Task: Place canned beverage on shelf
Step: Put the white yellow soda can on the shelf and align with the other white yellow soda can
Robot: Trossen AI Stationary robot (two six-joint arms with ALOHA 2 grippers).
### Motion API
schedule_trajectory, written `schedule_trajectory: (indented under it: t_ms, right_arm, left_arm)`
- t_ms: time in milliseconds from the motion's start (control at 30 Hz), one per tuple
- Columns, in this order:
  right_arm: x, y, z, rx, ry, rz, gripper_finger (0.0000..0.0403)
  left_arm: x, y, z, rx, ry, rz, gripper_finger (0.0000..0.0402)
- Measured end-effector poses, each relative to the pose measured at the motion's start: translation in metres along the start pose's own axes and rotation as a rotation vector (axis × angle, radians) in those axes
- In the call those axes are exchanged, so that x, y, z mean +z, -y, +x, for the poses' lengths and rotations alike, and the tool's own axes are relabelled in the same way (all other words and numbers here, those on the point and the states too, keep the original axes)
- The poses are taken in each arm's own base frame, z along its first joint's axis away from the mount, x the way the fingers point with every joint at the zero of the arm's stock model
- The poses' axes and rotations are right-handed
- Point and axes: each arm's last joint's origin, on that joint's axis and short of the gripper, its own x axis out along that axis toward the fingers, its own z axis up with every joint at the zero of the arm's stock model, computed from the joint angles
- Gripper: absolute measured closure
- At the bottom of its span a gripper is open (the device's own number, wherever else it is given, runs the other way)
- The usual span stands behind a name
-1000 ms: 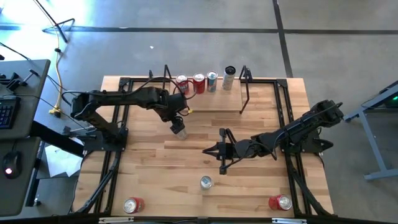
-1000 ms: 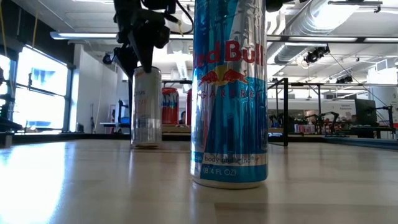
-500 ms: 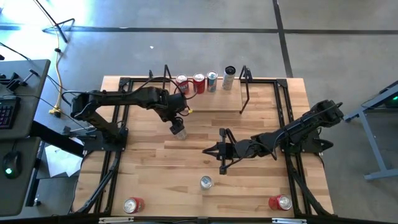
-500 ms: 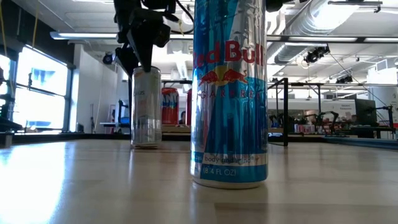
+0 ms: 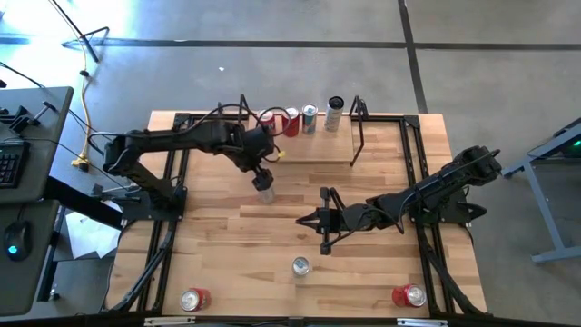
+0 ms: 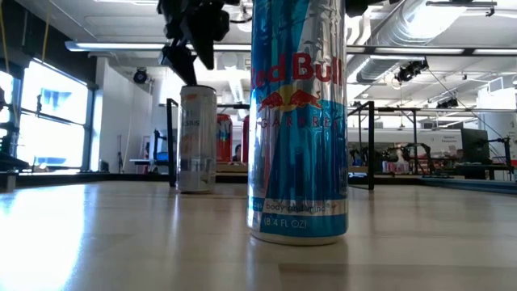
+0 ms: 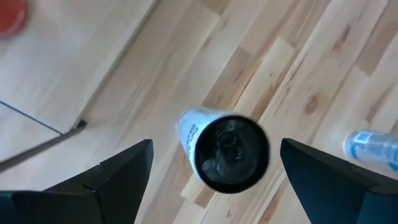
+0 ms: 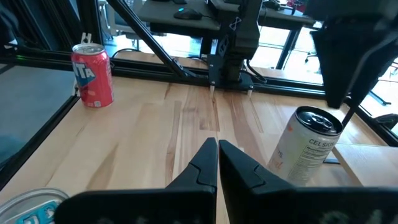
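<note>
The left gripper [image 5: 261, 173] hangs just above a white can [image 5: 264, 193] that stands upright on the surface [image 5: 209, 254], a little left of the middle and just in front of the shelf [image 5: 313, 150]. Its fingers [image 7: 118, 174] are spread apart, one on each side of the can's dark top [image 7: 231, 153] in the left wrist view, and they do not touch it. In the low view the gripper [image 6: 187, 56] sits right over the can's rim [image 6: 196, 89], with the can [image 6: 196, 139] resting on the surface.

The shelf lies along the far edge of the surface, its black rod frames upright at both short ends. Along its back stands a row of cans: a red can [image 5: 290, 121], a blue can [image 5: 310, 118] and a slim pale can [image 5: 335, 113]; another can at the row's left end is partly hidden behind the left arm.

The right gripper [image 5: 305, 219] hangs well above the middle of the surface, pointing left, its fingers [image 8: 205, 163] pressed together on nothing. The white can [image 8: 306, 146] stands beyond it toward the shelf, well apart from it.

Near the front edge a silver-blue can [image 5: 300, 265] stands at the middle, filling the low view [image 6: 299, 121]. One more red can [image 5: 194, 299] stands at the front left corner and another [image 5: 409, 295] at the front right.
</note>
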Motion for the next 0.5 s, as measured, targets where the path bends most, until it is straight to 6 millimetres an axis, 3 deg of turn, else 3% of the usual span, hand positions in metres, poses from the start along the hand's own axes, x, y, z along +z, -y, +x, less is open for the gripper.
schedule_trajectory:
  t_ms: [267,500]
  right_arm:
    - [0.0,0.0,0.0,0.0,-0.002,0.0,0.0402]
    - [-0.001,0.0,0.0,0.0,-0.007,-0.004,0.0402]
  left_arm:
    - [0.004,0.007,-0.011,0.019,0.055,0.037,0.0057]
    - [-0.013,0.011,-0.028,0.152,0.102,0.161,0.0057]
